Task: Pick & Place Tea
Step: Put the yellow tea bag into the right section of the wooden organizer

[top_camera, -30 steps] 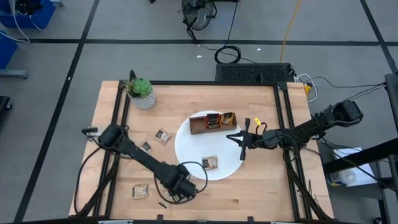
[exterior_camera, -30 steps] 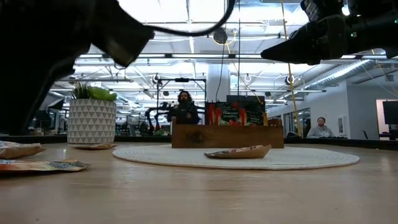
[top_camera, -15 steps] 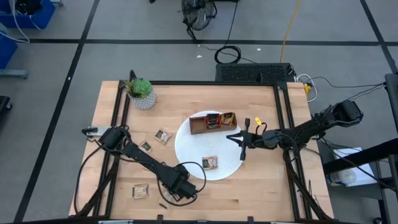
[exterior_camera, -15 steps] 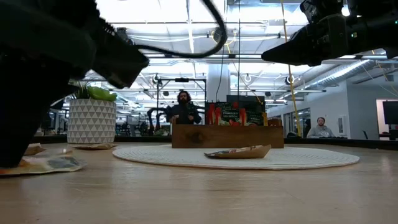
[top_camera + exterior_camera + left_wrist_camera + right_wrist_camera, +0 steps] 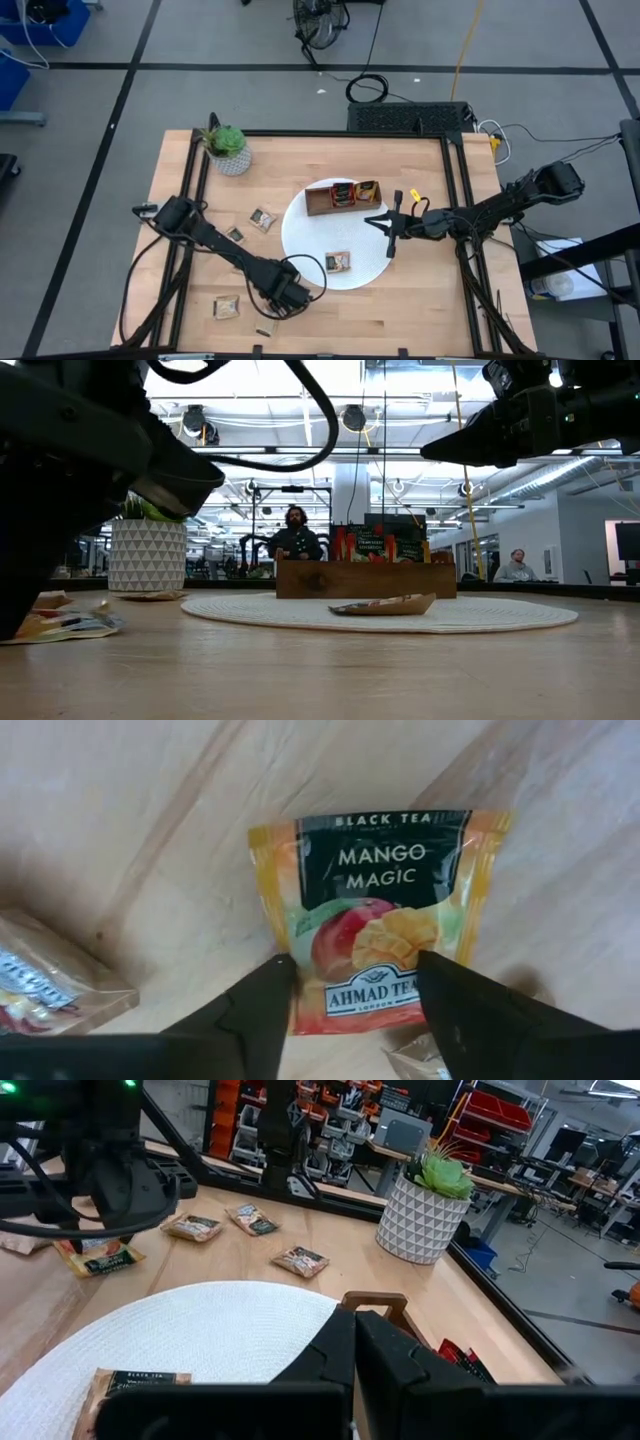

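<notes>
1. Nearest to us in the low view, the left arm fills the left side as a dark, blurred mass, hiding most of the desk (image 5: 420, 300) edge behind it; a few sachets show beneath and beside it.
2. The left end effector (image 5: 355, 982) is down at the mango sachet (image 5: 380, 915) with its fingers (image 5: 250, 1010) spread on either side of the packet's lower edge; we see no firm pinch, so it reads as released. The label says "BLACK TEA", "MANGO MAGIC" and "AHMAD TEA LONDON".
3. In the same wrist view a second sachet (image 5: 50, 982) is cut off by the frame, its print unreadable.
4. From above, the left end effector (image 5: 268, 318) sits near the desk's front edge, covering that mango sachet, with another sachet (image 5: 227, 307) just beside it.
5. Farther in, one sachet (image 5: 338, 261) lies on the white plate (image 5: 300, 235); two more, (image 5: 234, 235) and (image 5: 262, 219), lie on the bare wood, too small to read.
6. The wooden tray (image 5: 320, 203) on the plate holds upright sachets (image 5: 355, 192); their labels cannot be made out.
7. The right end effector (image 5: 388, 228) waits clenched above the plate's right side, empty.
8. A potted plant (image 5: 228, 148) stands at the far left corner.
</notes>
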